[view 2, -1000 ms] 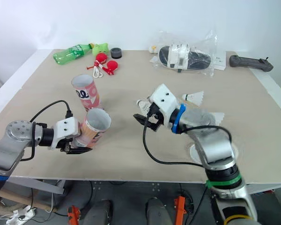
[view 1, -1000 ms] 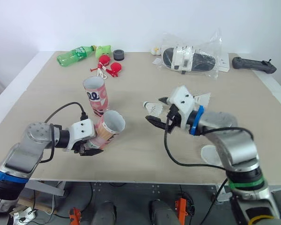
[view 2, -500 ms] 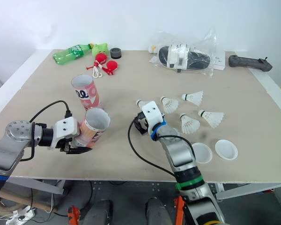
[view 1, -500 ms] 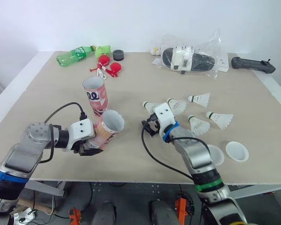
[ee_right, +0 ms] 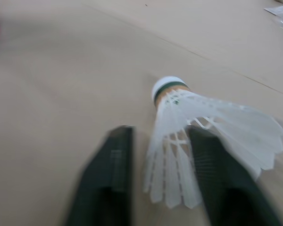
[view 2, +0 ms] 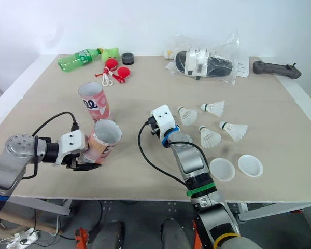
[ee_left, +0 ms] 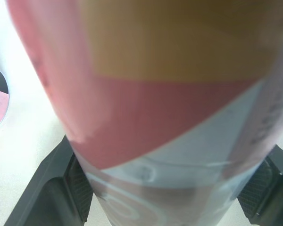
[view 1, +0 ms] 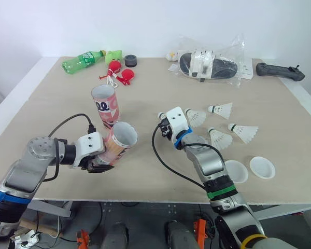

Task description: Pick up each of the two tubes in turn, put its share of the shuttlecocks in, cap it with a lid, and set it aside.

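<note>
**White feathers between partly open fingers: a grasp not yet made**

Risk first. The right tool [ee_right: 158, 141] straddles the skirt of a shuttlecock [ee_right: 179, 117] lying on its side on the tabletop [view 1: 145, 83], to the robot's right of the standing tube [view 1: 105, 106]. Its two black fingers [ee_right: 113, 179] are only partly open, one on either side of the feathers. One finger looks to overlap the skirt, though I cannot tell whether it truly touches. Closing here would likely squeeze thin feathers rather than the firm cork. The skirt may then buckle, or the light shuttlecock may skid or roll out as the first finger meets it. A crooked hold would, I judge, make it hard to feed the shuttlecock cork-first into a narrow mouth.

The left tool [ee_left: 170, 197] is clamped on the held tube [view 1: 119, 142], a pad on each flank near its base. It holds the tube tilted just beside the standing tube, on the robot's near side, with the open mouth turned toward the robot's right. A grip that low may let the tube swing or slip when something is pushed in.

Four other shuttlecocks [view 1: 219, 138] lie farther to the right of the standing tube. Two lids [view 1: 237, 171] lie beyond them, nearer the robot. Neither tube is capped yet.
</note>
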Controlling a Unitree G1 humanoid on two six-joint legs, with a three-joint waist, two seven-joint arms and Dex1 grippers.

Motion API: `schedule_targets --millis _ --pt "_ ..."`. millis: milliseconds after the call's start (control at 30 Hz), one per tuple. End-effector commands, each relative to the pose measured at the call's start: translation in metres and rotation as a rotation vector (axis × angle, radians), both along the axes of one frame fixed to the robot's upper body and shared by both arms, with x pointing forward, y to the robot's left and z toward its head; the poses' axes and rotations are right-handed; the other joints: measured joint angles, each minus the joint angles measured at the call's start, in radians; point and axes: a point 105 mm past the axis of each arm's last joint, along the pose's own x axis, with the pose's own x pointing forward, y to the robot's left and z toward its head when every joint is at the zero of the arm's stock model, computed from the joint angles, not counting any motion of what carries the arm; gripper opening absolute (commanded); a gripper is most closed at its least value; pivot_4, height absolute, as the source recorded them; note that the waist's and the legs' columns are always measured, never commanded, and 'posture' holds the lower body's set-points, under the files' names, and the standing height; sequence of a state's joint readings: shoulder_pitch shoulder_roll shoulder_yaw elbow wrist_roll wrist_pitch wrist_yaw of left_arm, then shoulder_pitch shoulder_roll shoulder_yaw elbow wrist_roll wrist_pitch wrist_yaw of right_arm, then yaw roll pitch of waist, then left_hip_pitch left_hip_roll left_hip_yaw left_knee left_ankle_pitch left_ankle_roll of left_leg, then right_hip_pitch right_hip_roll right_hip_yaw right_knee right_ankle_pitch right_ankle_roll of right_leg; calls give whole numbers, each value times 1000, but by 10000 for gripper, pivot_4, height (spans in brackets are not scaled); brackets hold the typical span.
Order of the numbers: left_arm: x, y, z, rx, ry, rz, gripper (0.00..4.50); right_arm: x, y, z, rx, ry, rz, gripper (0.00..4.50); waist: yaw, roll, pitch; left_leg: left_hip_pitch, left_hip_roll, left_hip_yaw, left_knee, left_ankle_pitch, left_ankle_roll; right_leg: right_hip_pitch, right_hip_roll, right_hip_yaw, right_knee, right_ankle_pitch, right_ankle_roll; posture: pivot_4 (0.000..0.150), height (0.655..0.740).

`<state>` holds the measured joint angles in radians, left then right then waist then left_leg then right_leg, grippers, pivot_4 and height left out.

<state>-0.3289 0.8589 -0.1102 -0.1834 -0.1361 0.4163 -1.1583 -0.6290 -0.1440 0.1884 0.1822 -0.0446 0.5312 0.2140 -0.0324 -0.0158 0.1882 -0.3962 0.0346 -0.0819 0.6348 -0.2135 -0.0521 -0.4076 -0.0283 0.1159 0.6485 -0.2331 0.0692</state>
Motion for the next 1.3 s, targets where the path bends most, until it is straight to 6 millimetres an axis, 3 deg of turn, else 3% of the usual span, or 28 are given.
schedule_targets --millis 33,233,400,533,733,1000,1300 --pt "-6 -7 -18 5 61 -19 32512 1 5 26 44 -98 39 996 0 0 0 0 0 0 0 0 0 0 0 0 0 0 0 1500 7400" --pt "-7 -7 -19 10 68 -25 32512 -27 25 78 79 -284 348 996 0 1 0 0 0 0 0 0 0 0 0 0 0 0 0 1500 7400" --pt "-7 -7 -19 10 73 -28 32512 -82 19 131 1 -371 747 996 0 2 1 -1 -1 0 0 0 0 0 -2 0 -1 -1 1 1500 7400" --pt "-7 -7 -20 13 79 -29 32512 -113 5 138 -172 -274 954 996 0 2 1 -1 -2 0 0 0 0 0 -2 0 -1 -2 2 1500 7400" --pt "-7 -8 -22 13 83 -29 32512 -125 0 141 -353 -238 1035 996 0 2 1 -1 -2 0 0 0 0 0 -3 -1 -1 -2 1 1500 7400" --pt "-6 -10 -23 7 87 -33 32512 -124 32 127 -440 -254 1086 996 1 3 1 -1 -3 0 0 0 0 0 -4 -1 -1 -2 1 1500 7400" --pt "-4 -11 -21 7 83 -38 32512 -124 50 110 -488 -239 1138 996 6 3 1 -3 -4 0 0 0 0 0 -6 -2 -1 -3 3 1500 7400"
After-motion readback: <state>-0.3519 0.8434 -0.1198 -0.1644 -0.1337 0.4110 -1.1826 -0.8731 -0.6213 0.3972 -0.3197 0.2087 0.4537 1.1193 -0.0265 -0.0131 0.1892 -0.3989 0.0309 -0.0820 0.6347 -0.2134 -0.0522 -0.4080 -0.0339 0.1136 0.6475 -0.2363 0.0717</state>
